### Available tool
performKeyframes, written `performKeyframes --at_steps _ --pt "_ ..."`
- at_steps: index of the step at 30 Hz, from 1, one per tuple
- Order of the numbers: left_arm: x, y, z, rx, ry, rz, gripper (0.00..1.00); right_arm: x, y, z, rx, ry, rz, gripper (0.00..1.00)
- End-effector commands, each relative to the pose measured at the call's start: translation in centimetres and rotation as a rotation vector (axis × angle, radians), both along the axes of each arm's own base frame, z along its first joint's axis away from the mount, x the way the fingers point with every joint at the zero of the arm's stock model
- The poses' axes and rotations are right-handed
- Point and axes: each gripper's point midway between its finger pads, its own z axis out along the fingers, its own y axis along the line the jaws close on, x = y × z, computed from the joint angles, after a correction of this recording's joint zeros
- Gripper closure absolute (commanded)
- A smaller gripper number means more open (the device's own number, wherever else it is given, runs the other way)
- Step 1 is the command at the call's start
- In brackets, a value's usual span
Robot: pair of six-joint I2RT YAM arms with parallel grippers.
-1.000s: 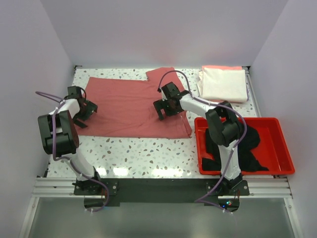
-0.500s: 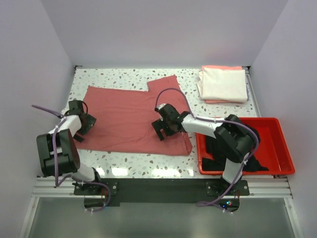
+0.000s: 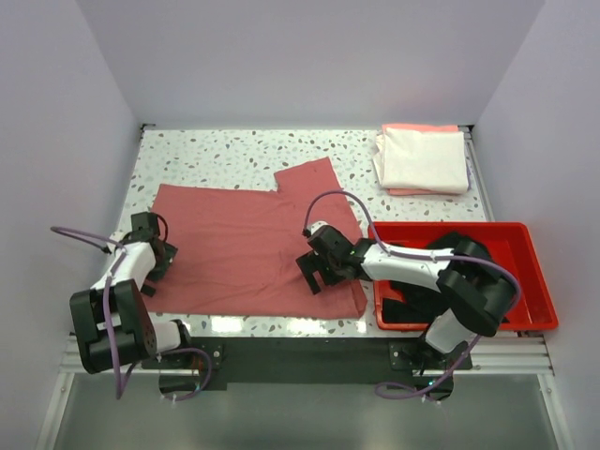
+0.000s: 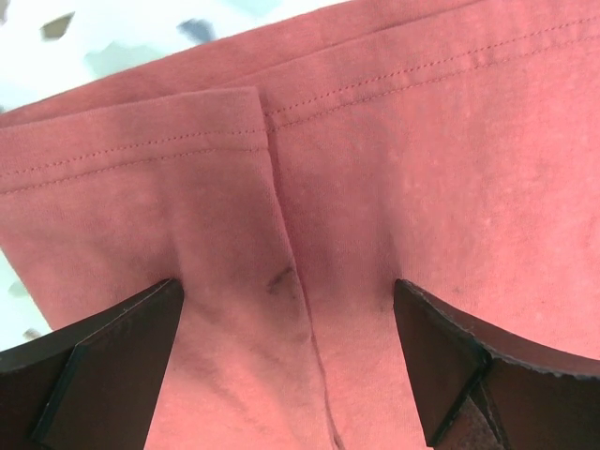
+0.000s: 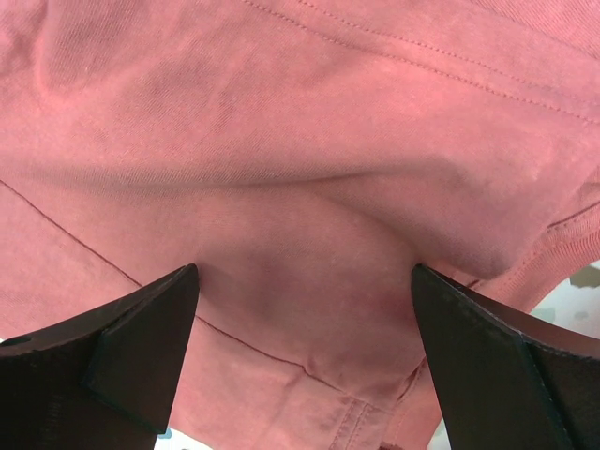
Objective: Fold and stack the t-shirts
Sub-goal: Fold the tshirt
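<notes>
Looking down from above, we saw the dusty rose-red t-shirt [image 3: 244,248] spread flat on the speckled table [image 3: 225,155], with one sleeve reaching toward the far edge. The left gripper [image 3: 150,264] sat at the shirt's left edge and the right gripper [image 3: 317,274] over its near right corner. Both had their jaws spread wide and gripped nothing.

Through the left wrist camera we found the left gripper [image 4: 291,366] straddling a seam in the rose-red cloth [image 4: 375,141]. A folded flap with a stitched hem lay to one side of the seam, and a small dark mark showed beside it. In the right wrist view, the right gripper [image 5: 305,356] framed a soft ridge in the shirt [image 5: 281,141]. We could not tell whether either gripper's fingertips touched the fabric.

At the far right corner, the cream-white t-shirt [image 3: 424,159] lay folded on top of the peach-pink t-shirt [image 3: 412,128], whose edges showed beneath it. The black t-shirt [image 3: 412,305] lay crumpled inside the red tray [image 3: 542,291], partly hidden behind the right arm.
</notes>
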Motion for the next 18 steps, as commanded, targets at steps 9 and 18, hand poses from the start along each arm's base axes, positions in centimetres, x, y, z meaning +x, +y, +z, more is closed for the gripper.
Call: performKeyframes --at_steps 9,18 --pt "4.1 0.4 6.6 -0.002 -0.170 -0.021 0.00 2.5 2.2 9.7 0.133 -0.179 0.003 0.01" --pt "14.6 2.1 12.3 -0.001 -0.291 -0.161 0.00 7.4 2.5 14.8 0.187 -0.306 -0.090 0.01"
